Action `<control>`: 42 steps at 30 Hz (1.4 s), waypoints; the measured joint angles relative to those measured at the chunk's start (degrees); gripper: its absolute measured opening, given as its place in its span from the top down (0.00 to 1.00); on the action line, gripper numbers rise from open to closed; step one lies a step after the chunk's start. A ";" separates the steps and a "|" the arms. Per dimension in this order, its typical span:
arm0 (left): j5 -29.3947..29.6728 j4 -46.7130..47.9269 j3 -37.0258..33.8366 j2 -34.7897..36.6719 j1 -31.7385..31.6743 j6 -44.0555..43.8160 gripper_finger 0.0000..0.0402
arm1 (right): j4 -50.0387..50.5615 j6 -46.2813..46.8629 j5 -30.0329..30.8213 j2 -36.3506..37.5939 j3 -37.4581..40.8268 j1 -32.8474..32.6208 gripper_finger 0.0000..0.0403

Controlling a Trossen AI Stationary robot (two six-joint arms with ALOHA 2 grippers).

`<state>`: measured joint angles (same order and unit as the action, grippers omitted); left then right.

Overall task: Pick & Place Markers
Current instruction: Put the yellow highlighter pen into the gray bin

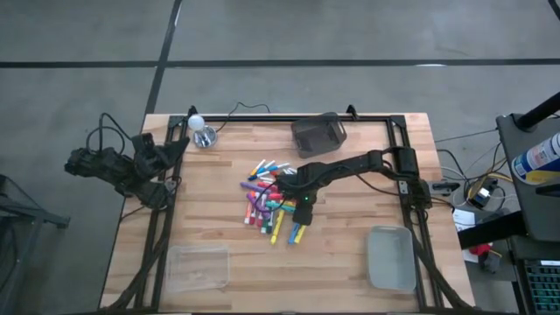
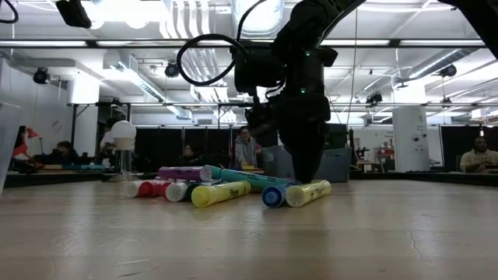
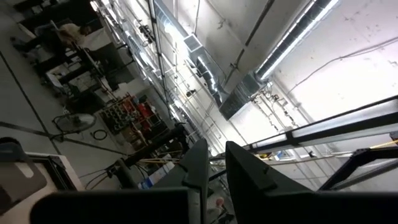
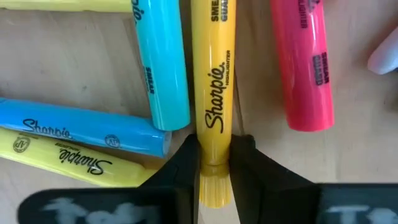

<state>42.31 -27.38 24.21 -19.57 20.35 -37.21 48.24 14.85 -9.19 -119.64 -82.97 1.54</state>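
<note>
Pinching a yellow marker (image 4: 213, 106), the right gripper (image 4: 214, 163) has its two dark fingers (image 4: 183, 165) pressed against the marker's sides near one end, the jaws narrowed to just the width of the barrel. The marker lies flat on the wooden surface (image 4: 43, 68), with a light-blue marker (image 4: 160, 62) touching it on one side and a pink marker (image 4: 303, 62) just beside it on the other. Two more, one blue (image 4: 81, 134) and one yellow (image 4: 68, 158), lie angled near the gripper's finger.

From above, the right gripper (image 1: 297, 194) sits down in the pile of markers (image 1: 269, 203) at the middle of the surface (image 1: 350, 227), its arm reaching in from the right edge. In the low view the gripper (image 2: 302, 173) stands upright with its tips down among the markers (image 2: 222, 192).

The left gripper (image 1: 162, 194) waits folded at the surface's left edge, its fingers (image 3: 196, 171) nearly together with only a thin gap and nothing between them.
</note>
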 joint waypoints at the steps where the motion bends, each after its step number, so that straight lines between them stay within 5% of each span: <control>1: 0.24 -0.02 0.00 0.00 0.00 0.00 0.88 | 0.35 0.33 -0.04 0.18 0.01 0.00 0.87; 12: 0.41 -0.02 0.00 0.00 0.00 -0.04 0.88 | 9.40 8.73 -2.90 9.18 0.16 -0.02 0.85; 23: 0.41 0.00 -0.04 -0.17 0.00 0.08 0.88 | 18.99 34.66 -4.06 29.06 0.89 -4.64 0.85; 35: 0.41 0.00 -0.13 -0.20 -0.01 1.12 0.88 | 21.15 79.58 3.07 46.33 9.75 -27.52 0.85; 42: 0.41 0.02 -0.13 -0.20 0.00 1.64 0.88 | 20.98 97.70 -0.65 47.31 15.20 -42.37 0.84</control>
<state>42.72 -27.35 24.08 -19.77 20.35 -35.57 69.22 112.55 -9.84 -72.34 -67.77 -40.83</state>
